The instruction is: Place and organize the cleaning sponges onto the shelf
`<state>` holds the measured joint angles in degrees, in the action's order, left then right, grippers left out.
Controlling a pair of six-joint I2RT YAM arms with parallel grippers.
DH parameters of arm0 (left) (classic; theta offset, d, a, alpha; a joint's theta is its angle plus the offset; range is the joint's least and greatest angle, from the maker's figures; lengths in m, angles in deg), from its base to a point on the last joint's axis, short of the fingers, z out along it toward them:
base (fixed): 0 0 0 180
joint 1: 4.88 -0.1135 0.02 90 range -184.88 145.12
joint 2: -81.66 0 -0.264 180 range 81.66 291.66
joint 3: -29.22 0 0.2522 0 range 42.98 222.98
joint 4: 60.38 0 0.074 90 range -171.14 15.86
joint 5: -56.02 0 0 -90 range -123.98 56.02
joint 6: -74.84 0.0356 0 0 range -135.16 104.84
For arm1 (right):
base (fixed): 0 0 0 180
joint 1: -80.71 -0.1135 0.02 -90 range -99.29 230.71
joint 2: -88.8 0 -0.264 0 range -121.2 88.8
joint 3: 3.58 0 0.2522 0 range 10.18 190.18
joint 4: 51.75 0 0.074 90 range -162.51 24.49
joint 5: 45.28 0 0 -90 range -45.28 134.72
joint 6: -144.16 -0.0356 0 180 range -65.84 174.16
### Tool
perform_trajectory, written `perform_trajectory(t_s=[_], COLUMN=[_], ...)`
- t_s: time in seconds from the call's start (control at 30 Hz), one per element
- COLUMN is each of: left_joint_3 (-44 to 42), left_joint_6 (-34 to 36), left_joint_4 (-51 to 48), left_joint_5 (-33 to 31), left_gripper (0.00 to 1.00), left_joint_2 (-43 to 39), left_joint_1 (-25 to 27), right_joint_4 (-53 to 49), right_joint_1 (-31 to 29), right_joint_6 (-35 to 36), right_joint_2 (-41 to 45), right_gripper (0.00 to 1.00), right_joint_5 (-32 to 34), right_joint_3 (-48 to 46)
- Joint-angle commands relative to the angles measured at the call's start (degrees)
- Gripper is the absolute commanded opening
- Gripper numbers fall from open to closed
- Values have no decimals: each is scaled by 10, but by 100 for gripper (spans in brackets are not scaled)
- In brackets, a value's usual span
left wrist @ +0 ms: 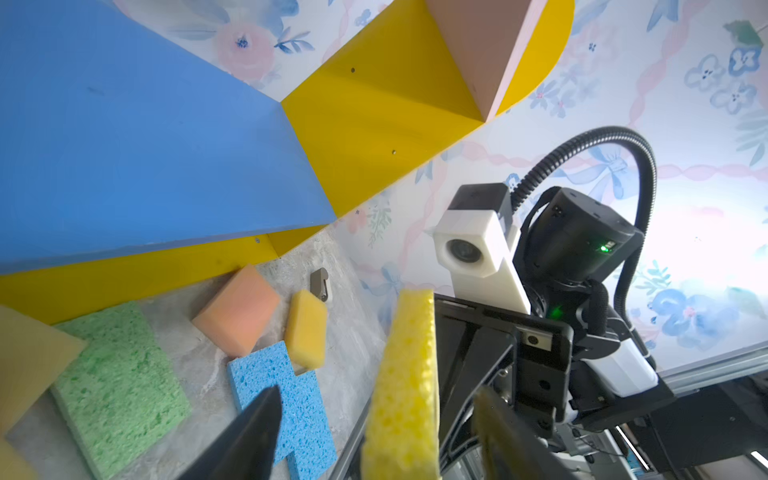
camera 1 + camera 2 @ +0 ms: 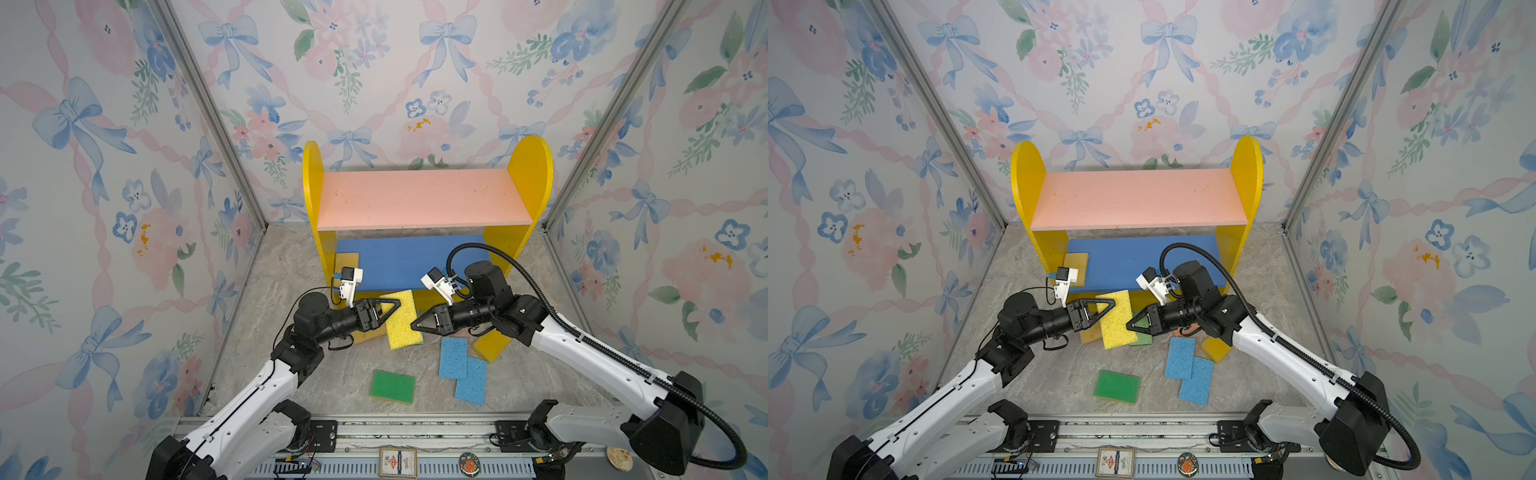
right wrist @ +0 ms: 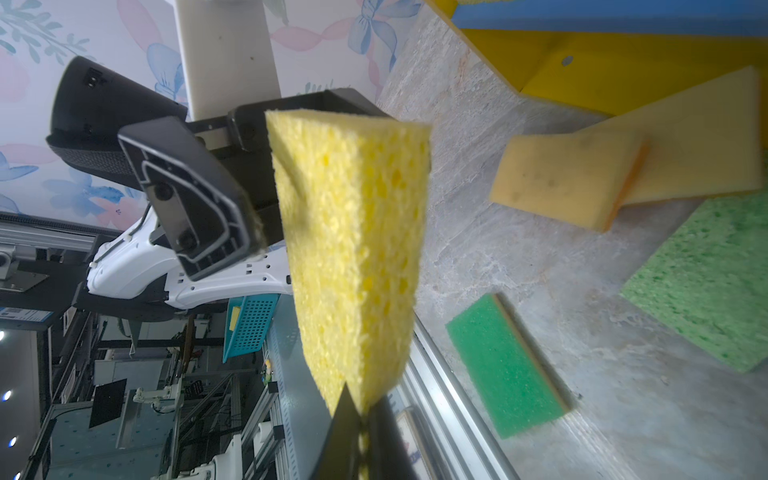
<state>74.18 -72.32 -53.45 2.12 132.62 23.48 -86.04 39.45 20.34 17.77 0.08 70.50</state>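
Nearest you, a dark green sponge is lying flat on the table, with two blue sponges overlapping just to its right. Past those, your right gripper is pinching tight on one edge of the bright yellow sponge, holding it up on edge off the table. Your left gripper is straddling that same sponge, jaws partly apart. In the left wrist view both fingers are standing clear of the foam.

Under the held sponge, a light green sponge and two dull yellow sponges are crowding the shelf front. An orange sponge and a yellow block are sitting by its right foot. Both arms are blocking the blue lower board. Farthest back, the shelf is holding one yellow pad at the left end of that board.
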Motion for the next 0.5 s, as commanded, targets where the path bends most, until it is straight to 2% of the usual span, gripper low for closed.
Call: perform_trajectory(t_s=[0.0,0.07,0.17,0.23,0.27,0.37,0.47], left_joint_3=[11,6,-3,-8,-12,-29,-41], left_joint_6=[-1,-5,-16,-25,-34,-63,-79], left_joint_4=[26,28,35,43,49,75,85], left_joint_5=[6,2,-11,-29,-42,-73,-109], left_gripper=[39,21,8,6,5,4,3], left_joint_2=[4,7,6,-1,-6,-23,-48], left_joint_1=[11,15,16,16,17,16,16], right_joint_4=[-10,4,30,68,104,202,235], right_joint_1=[7,11,14,15,16,12,-1], right_joint_6=[5,-4,-33,-65,-91,-165,-188], right_joint_2=[15,20,30,40,46,57,69], right_gripper=[8,9,25,44,50,55,55], right_joint_5=[-25,-26,-21,-19,-20,-28,-18], right_joint_3=[0,-4,-16,-38,-56,-104,-123])
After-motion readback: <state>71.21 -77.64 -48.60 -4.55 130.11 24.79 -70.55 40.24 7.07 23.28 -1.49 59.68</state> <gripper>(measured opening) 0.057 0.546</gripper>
